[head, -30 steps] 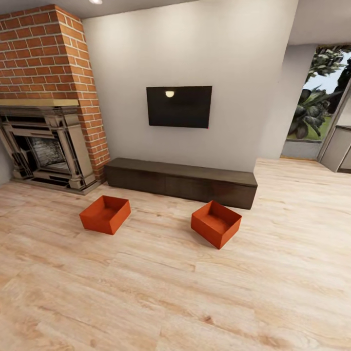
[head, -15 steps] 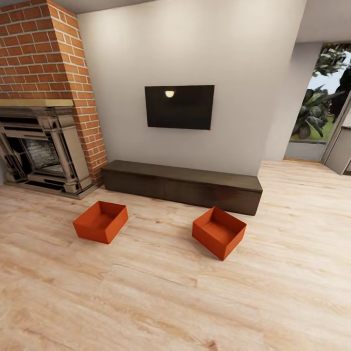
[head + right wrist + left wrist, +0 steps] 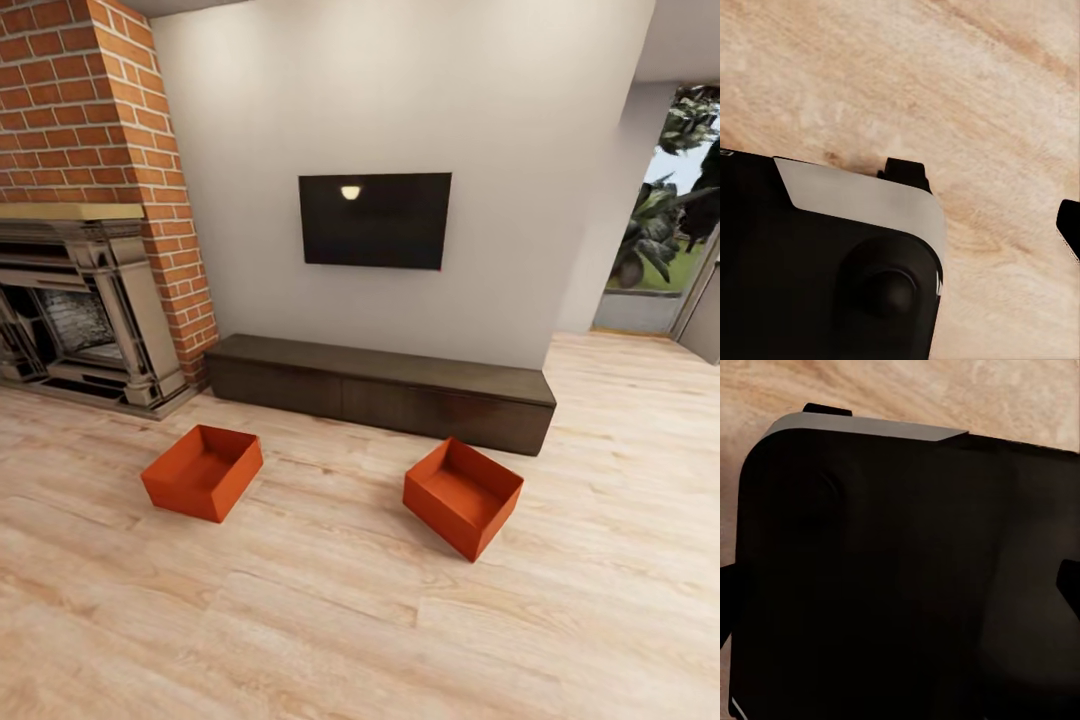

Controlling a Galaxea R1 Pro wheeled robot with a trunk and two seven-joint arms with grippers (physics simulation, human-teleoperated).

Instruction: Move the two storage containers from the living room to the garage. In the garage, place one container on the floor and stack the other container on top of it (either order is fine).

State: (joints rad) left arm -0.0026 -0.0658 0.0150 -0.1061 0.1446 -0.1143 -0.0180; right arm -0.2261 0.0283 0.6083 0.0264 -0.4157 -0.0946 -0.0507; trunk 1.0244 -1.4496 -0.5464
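1. Head view: the two storage containers sit apart on the light wood-plank floor [image 3: 330, 620] of the living room, both in front of the dark-wood bench [image 3: 385, 390]. The left container [image 3: 203, 472] lies near the brick fireplace [image 3: 95, 220]; the right container [image 3: 463, 497] is turned at an angle, below the wall TV [image 3: 375, 220].
2. Left wrist view: a dark robot body part [image 3: 900, 577] blocks most of the frame, wood floor behind; I cannot tell how the left jaws stand.
3. Right wrist view: dark robot housing [image 3: 832, 262] over wood planks; the right jaws' state cannot be told either.
4. Risk: driving on too far could nudge a thin-walled container and skew it for the grasp.
5. Against the earlier frames, the whole picture has shifted: bins and bench appear larger and lower, so the camera has advanced.
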